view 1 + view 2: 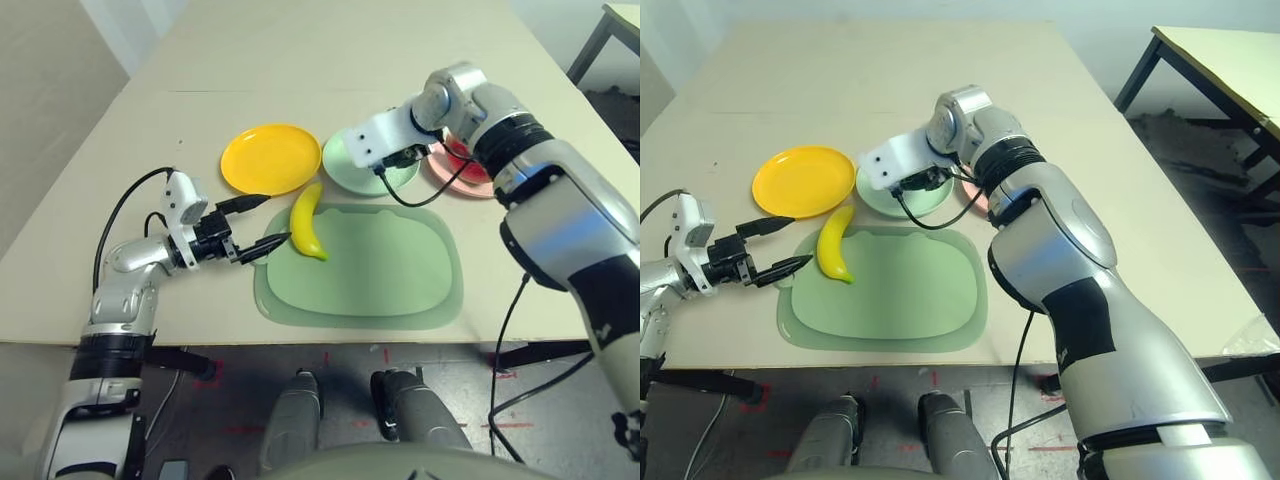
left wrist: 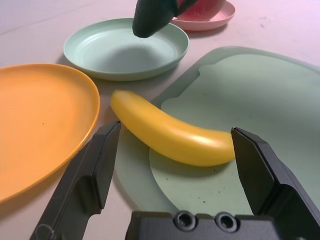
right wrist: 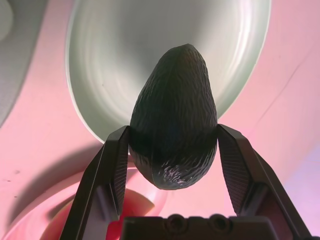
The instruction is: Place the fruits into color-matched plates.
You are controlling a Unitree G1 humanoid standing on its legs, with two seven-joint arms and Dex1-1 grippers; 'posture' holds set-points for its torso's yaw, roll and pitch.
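Note:
The yellow banana (image 1: 308,222) lies on the left edge of the large green mat (image 1: 385,270). My left gripper (image 1: 277,218) is open just left of the banana, both fingertips just short of its side, not touching it. My right gripper (image 3: 172,131) is opening around the dark green avocado (image 3: 175,115), which is still between its fingers in the air over the pale green plate (image 1: 345,165). The yellow-orange plate (image 1: 270,158) sits to the left of the green one and holds nothing. The pink plate (image 2: 215,17) on the right holds the red watermelon wedge (image 1: 460,155), partly hidden by my right arm.
The three plates stand in a row behind the mat. My right forearm (image 1: 560,200) reaches across the table's right side, and a black cable (image 1: 440,190) hangs from its wrist over the mat's far edge. Another table's leg (image 1: 600,35) shows at the far right.

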